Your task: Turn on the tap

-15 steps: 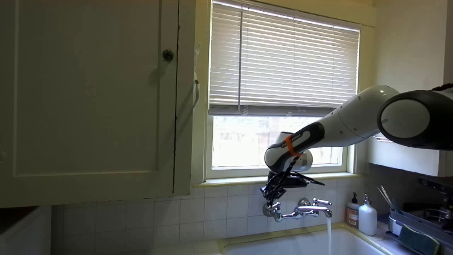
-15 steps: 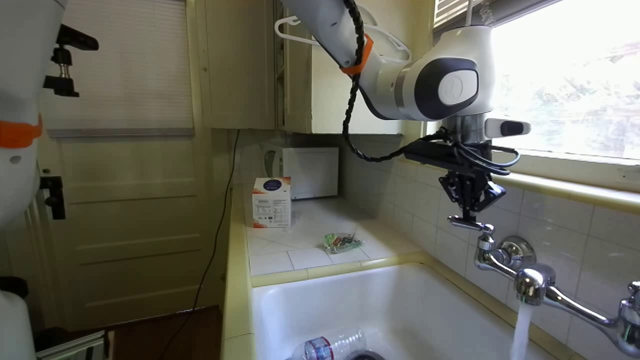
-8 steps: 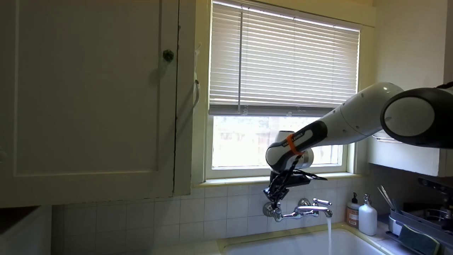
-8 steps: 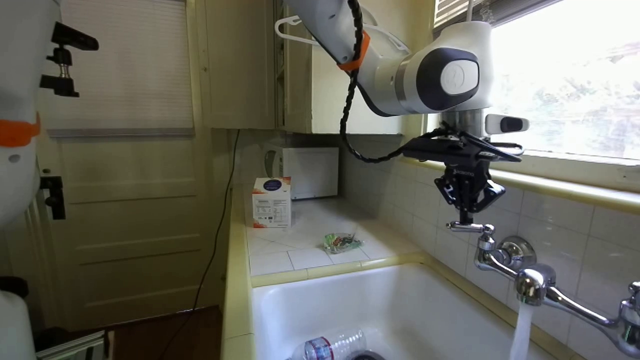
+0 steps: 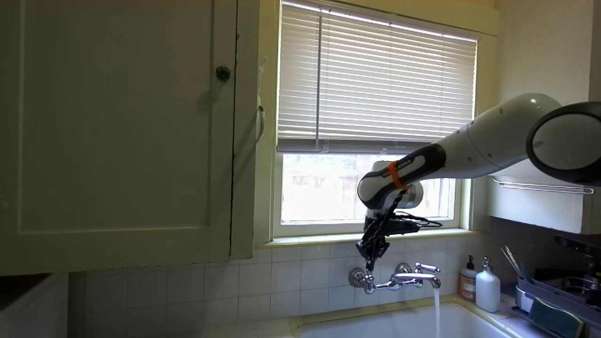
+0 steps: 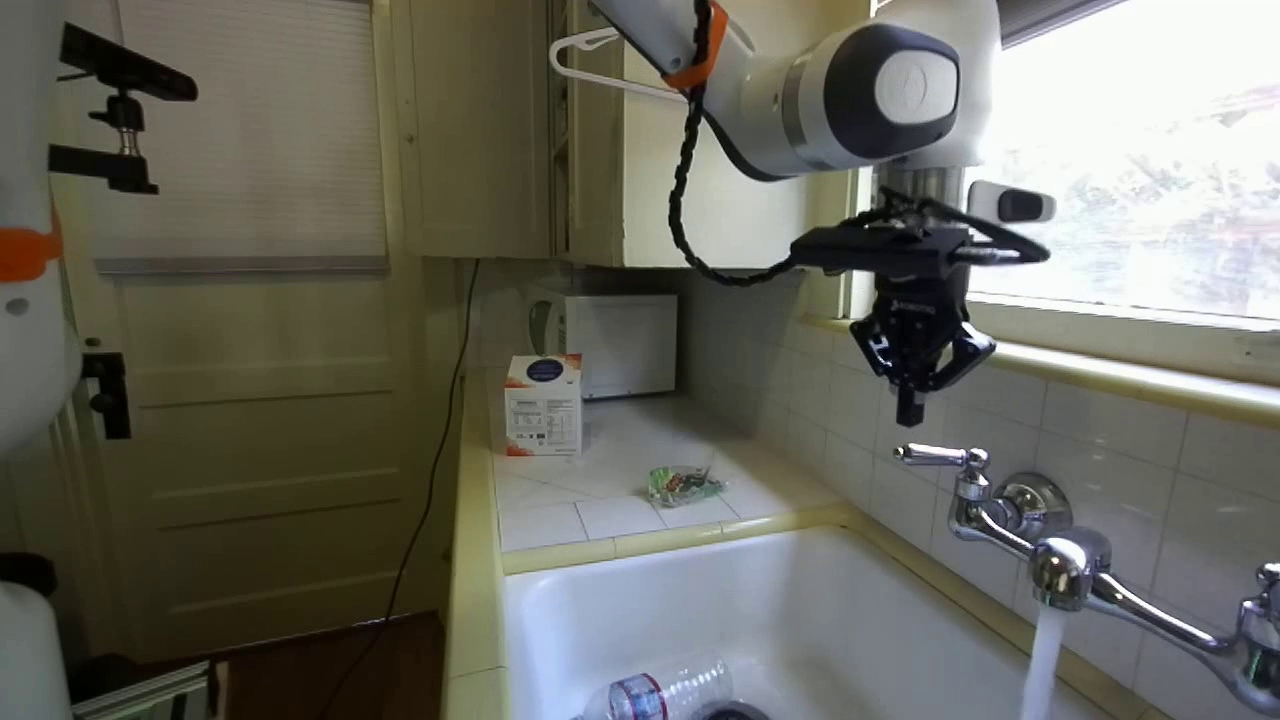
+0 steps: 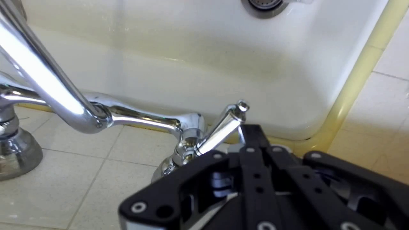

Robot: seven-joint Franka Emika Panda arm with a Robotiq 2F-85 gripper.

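While hovering over the running tap (image 5: 404, 279), wall-mounted above the far edge of the surface (image 5: 270, 330) in an exterior view, holds the gripper (image 5: 370, 269) closed. In an exterior view, hangs apart, just above the lever handle (image 6: 930, 455); in the wrist view, shows fingertips (image 7: 252, 134) beside the handle's end.

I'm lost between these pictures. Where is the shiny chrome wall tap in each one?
In an exterior view, the shiny chrome wall tap is low, right of centre.
In an exterior view, the tap is at the lower right, cut off by the right edge.
In the wrist view, the tap crosses the left half, reaching just past centre.
Shared landmark: the glossy white sink, visible in all three.
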